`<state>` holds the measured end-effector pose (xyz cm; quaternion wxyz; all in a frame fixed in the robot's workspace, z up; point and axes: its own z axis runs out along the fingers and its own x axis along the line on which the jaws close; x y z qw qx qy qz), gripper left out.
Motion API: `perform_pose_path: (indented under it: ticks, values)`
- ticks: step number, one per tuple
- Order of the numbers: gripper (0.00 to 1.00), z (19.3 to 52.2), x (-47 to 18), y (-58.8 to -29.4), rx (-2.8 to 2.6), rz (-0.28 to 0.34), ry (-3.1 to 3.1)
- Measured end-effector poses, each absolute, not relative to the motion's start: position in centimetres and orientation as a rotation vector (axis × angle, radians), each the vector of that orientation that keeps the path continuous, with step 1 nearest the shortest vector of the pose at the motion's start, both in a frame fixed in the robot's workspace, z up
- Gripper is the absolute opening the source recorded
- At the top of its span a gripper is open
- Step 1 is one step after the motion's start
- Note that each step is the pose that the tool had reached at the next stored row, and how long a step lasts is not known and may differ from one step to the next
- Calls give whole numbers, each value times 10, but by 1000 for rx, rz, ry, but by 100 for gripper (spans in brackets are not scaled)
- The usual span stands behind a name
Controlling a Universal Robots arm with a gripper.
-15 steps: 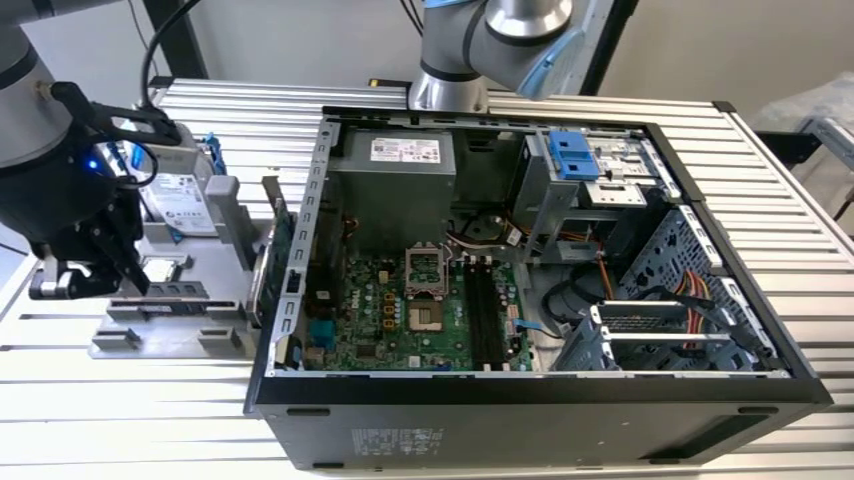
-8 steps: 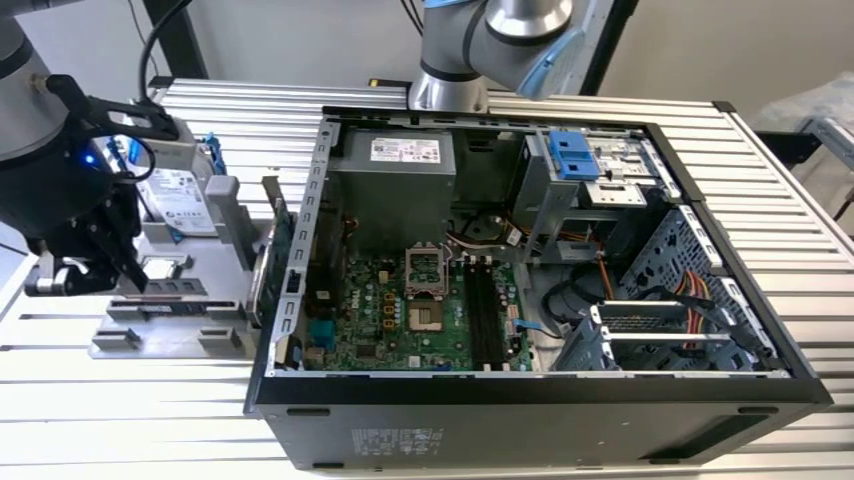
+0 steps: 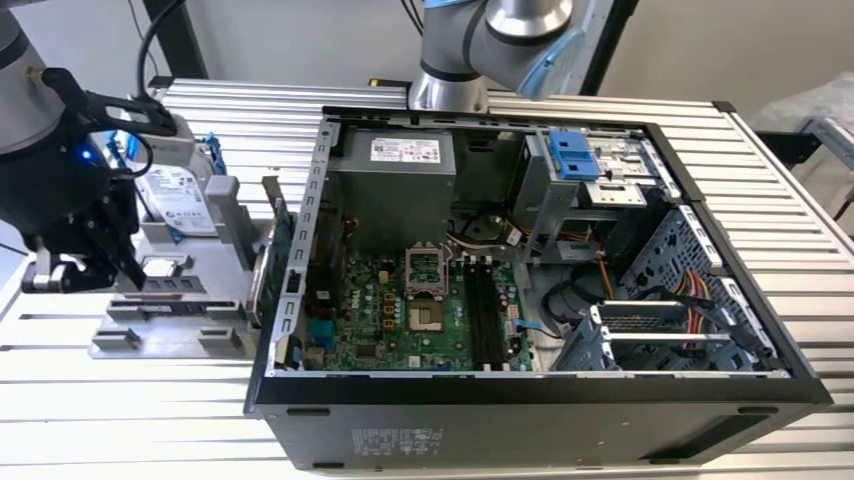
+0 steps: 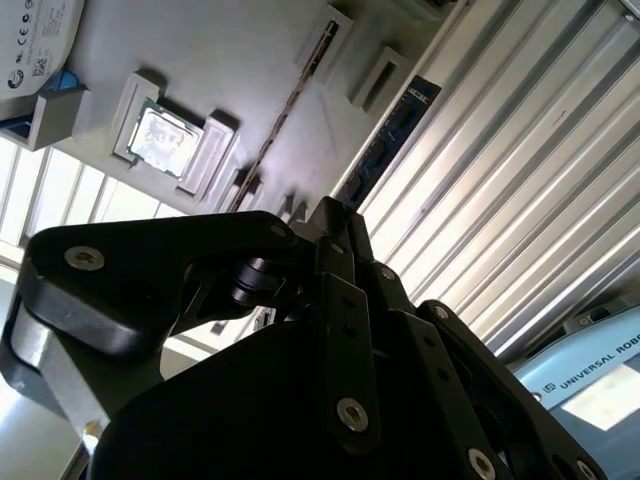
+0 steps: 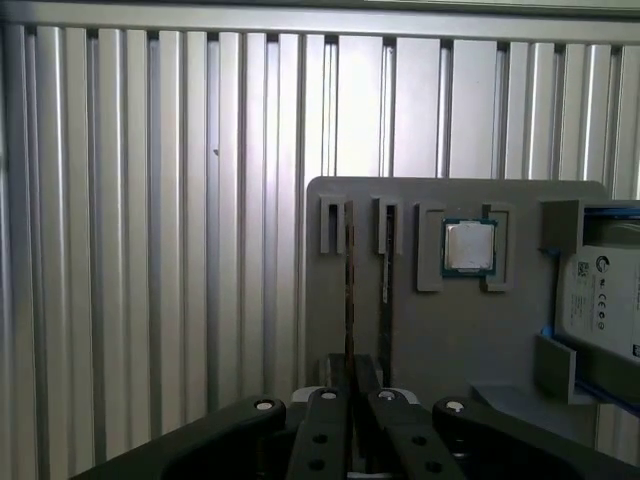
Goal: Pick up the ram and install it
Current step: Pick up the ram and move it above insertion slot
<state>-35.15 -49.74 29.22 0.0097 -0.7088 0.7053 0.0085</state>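
Grey plastic fixture [image 3: 160, 338] lies on the ribbed aluminium table [image 3: 134, 420], to the exterior view's left of the open computer case [image 3: 534, 405]. The fixture carries a hard drive [image 3: 180, 195], a processor [image 5: 469, 247] and one memory board, standing on edge in its own slot.

The slot farther from the processor, next to the fixture edge, is empty, and the ram is held between the gripper's fingers. In the second wrist view it shows as a bluish board [image 4: 392, 135]. The second stick [image 5: 386, 280] stands in the neighbouring slot, between the ram and the processor.

The gripper [image 5: 352, 378] hangs over the slotted end of the fixture and holds the ram. The exterior view shows the gripper [image 3: 94, 275] low above the fixture. It is pressed together on the ram.

Inside the case, the black memory slots [image 3: 483, 310] of the motherboard [image 3: 387, 320] are unoccupied.
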Motion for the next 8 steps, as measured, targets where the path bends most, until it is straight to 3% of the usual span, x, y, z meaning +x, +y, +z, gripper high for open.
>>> perform_pose_path:
  ticks: [8]
  values:
    - [0,296,-352,-497,-2213,27,2202]
